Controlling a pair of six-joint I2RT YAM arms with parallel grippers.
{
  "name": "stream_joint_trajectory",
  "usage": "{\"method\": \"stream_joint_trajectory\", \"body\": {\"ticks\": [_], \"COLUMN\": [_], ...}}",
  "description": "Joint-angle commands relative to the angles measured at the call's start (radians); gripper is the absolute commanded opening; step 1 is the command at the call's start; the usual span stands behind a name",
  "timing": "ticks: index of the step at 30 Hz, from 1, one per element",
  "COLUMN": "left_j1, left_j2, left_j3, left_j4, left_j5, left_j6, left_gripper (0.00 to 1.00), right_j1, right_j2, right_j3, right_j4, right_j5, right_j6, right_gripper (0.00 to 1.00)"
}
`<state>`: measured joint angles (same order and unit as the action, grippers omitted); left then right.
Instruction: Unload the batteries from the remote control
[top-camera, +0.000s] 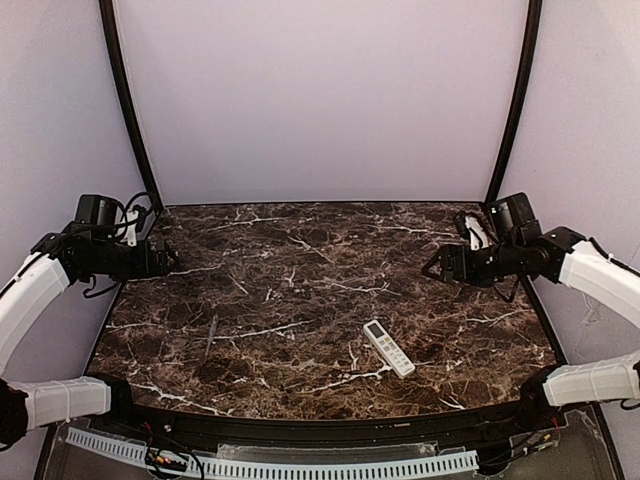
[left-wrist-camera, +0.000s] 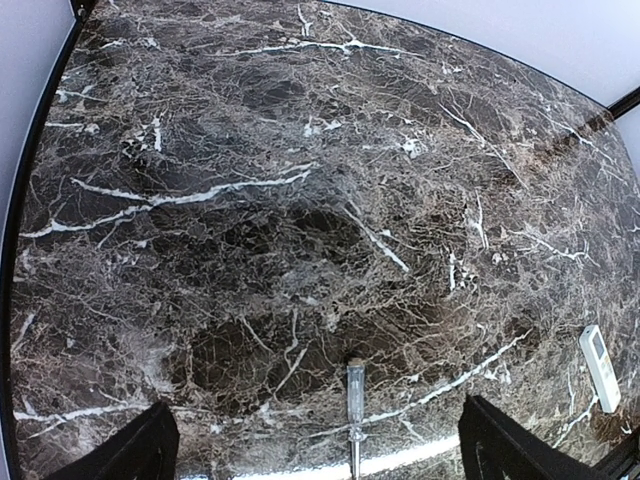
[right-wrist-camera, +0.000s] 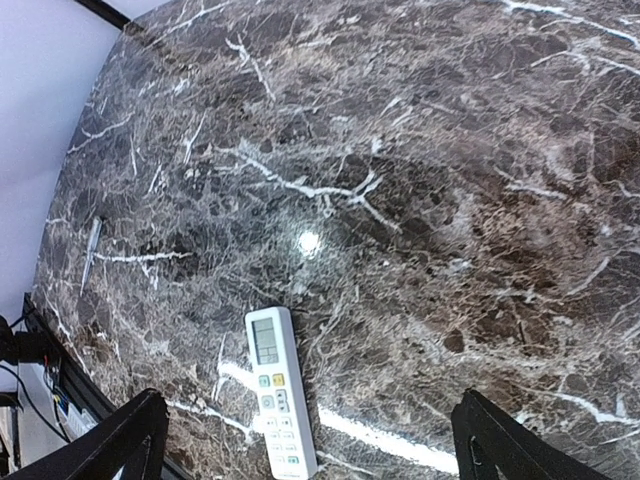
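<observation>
Marble table (top-camera: 300, 250), dark brown with white veins, bearing a slim white rectangular plastic remote control (top-camera: 388, 348); both end effectors raised and empty.

Seen from the top camera, the remote control lies flat at about 5 o'clock from the table's middle. Its display and buttons face up, its back is hidden against the marble, and its display end points toward 11 o'clock. A thin grey stick (top-camera: 211, 335) lies well apart from it at about 8 o'clock, nearly in line with 12 and 6. The left end effector (top-camera: 170, 262) hangs over the table's 9 o'clock edge and the right end effector (top-camera: 431, 268) over the 3 o'clock edge, each pointing toward the middle. Both have their fingers spread fully wide, gripping and touching nothing. The right wrist camera shows the remote control well beyond its dark fingers.
</observation>
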<state>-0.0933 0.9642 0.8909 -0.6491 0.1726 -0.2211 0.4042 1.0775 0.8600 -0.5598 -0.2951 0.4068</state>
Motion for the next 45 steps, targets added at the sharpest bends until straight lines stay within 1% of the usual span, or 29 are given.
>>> {"method": "stream_joint_trajectory", "body": {"ticks": [1, 3, 8, 18, 23, 28, 38, 45], "left_j1": [0.003, 0.003, 0.002, 0.003, 0.003, 0.003, 0.003, 0.002], "left_j2": [-0.002, -0.002, 0.010, 0.021, 0.021, 0.018, 0.013, 0.013], "left_j3": [-0.020, -0.021, -0.020, -0.020, -0.020, -0.020, -0.020, -0.020], "left_j4": [0.008, 0.014, 0.016, 0.020, 0.022, 0.022, 0.021, 0.025], "left_j5": [0.014, 0.016, 0.025, 0.035, 0.039, 0.041, 0.037, 0.038], "left_j6": [0.002, 0.002, 0.003, 0.003, 0.004, 0.003, 0.002, 0.002], "left_gripper": [0.98, 1.00, 1.00, 1.00, 1.00, 1.00, 1.00, 1.00], "right_j1": [0.107, 0.161, 0.291, 0.485, 0.558, 0.602, 0.619, 0.629], "right_j2": [0.033, 0.059, 0.140, 0.342, 0.453, 0.537, 0.582, 0.594], "right_j3": [-0.012, -0.004, 0.021, 0.099, 0.153, 0.187, 0.171, 0.149], "right_j4": [-0.028, -0.043, -0.072, -0.132, -0.168, -0.205, -0.233, -0.233], "right_j5": [0.075, 0.107, 0.183, 0.290, 0.325, 0.349, 0.352, 0.350], "right_j6": [0.046, 0.062, 0.095, 0.141, 0.145, 0.151, 0.169, 0.179], "right_gripper": [0.99, 0.99, 0.99, 0.99, 0.99, 0.99, 0.98, 0.86]}}
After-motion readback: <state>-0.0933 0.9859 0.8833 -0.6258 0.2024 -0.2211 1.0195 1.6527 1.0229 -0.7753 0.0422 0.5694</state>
